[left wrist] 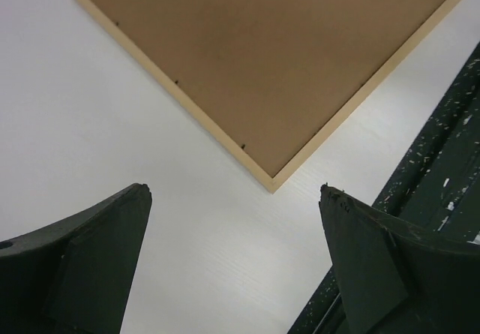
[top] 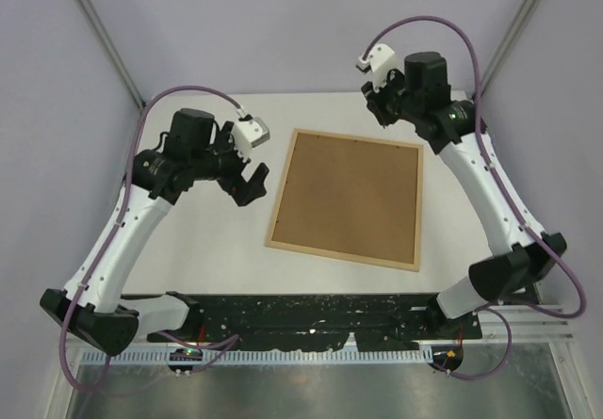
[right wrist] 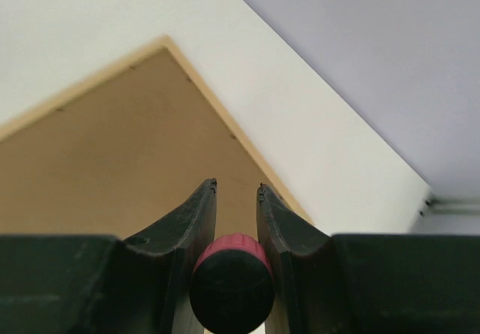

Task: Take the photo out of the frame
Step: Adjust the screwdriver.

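Observation:
The frame (top: 347,198) lies face down on the white table, its brown fibreboard back up inside a thin light-wood rim. The photo is hidden under that back. My left gripper (top: 247,188) hovers left of the frame, open wide with nothing between its fingers; the left wrist view shows the frame's (left wrist: 277,64) near-left corner beyond the gripper (left wrist: 234,191). My right gripper (top: 377,108) hangs over the frame's far right corner (right wrist: 112,161). The right wrist view shows it (right wrist: 236,188) shut on a round red-and-black handle (right wrist: 231,278) deep between the fingers.
Small dark clips (left wrist: 244,145) sit along the inner edge of the frame's back. The black base plate (top: 311,311) runs along the table's near edge. The table's far edge (right wrist: 330,101) and a pale wall lie just past the right gripper.

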`<state>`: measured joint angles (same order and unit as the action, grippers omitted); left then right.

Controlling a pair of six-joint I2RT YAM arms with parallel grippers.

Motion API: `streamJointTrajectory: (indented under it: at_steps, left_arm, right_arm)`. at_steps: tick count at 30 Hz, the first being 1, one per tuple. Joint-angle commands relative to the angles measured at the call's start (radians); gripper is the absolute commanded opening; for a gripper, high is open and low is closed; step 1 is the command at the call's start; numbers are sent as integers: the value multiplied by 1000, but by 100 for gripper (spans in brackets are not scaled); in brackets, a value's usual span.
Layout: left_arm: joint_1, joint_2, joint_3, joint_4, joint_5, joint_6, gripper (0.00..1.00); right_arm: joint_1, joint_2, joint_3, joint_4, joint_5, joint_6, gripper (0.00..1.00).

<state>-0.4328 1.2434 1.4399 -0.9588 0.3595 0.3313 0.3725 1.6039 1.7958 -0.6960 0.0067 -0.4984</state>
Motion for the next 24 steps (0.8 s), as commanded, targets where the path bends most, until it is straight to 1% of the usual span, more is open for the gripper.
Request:
streamJointTrajectory:
  at_steps: [1, 2, 3, 4, 5, 6, 7, 8, 9, 10, 11, 12, 13, 14, 15, 16, 18, 21, 24]
  left_arm:
    - [-3, 36, 54, 54, 247, 8, 100]
    - [-1, 54, 66, 74, 300, -3, 100]
    - [-3, 80, 79, 90, 352, -15, 100]
    - [-3, 102, 89, 106, 399, -27, 100]
    - [-1, 132, 108, 118, 447, -46, 100]
    - [0, 157, 123, 124, 510, -57, 100]
    - [2, 184, 145, 141, 557, -70, 100]
    - [5, 211, 161, 158, 615, -92, 100]
    - [8, 232, 178, 182, 681, -115, 100]
    - [11, 266, 192, 222, 731, -158, 100]
    - [14, 293, 200, 264, 786, -210, 100]
    - [14, 315, 205, 329, 824, -268, 100]
    - [14, 342, 208, 398, 858, -350, 100]
    - [14, 365, 211, 458, 889, -415, 100]
    - [14, 393, 209, 536, 918, -519, 100]
    - [11, 418, 208, 602, 940, -594, 100]
    - [8, 451, 206, 704, 943, -676, 100]
    - [-1, 491, 215, 718, 929, -692, 100]
    - [-15, 514, 209, 712, 929, -696, 100]
  right_arm:
    - [-10, -163, -140, 62, -579, 278, 8]
    - [-23, -185, -174, 149, -627, 323, 8]
    - [-29, -223, -235, 205, -725, 402, 8]
    - [-49, -234, -260, 293, -784, 455, 8]
    - [-59, -255, -316, 355, -869, 572, 8]
    - [-81, -260, -376, 477, -919, 681, 8]
    - [-92, -265, -407, 539, -989, 757, 8]
    - [-112, -266, -471, 684, -1013, 885, 8]
    - [-119, -262, -499, 766, -1057, 950, 8]
    - [-135, -257, -563, 935, -1086, 1089, 8]
    - [-141, -236, -587, 1008, -1099, 1151, 8]
    - [-150, -220, -617, 1150, -1129, 1281, 8]
    - [-155, -179, -625, 1217, -1143, 1335, 8]
    - [-153, -161, -639, 1312, -1162, 1436, 8]
    - [-153, -129, -648, 1366, -1162, 1478, 8]
    - [-153, -116, -670, 1457, -1156, 1530, 8]
    - [-153, -82, -690, 1561, -1151, 1601, 8]
    - [-156, -35, -694, 1648, -1156, 1666, 8]
    - [-155, -7, -702, 1667, -1154, 1692, 8]
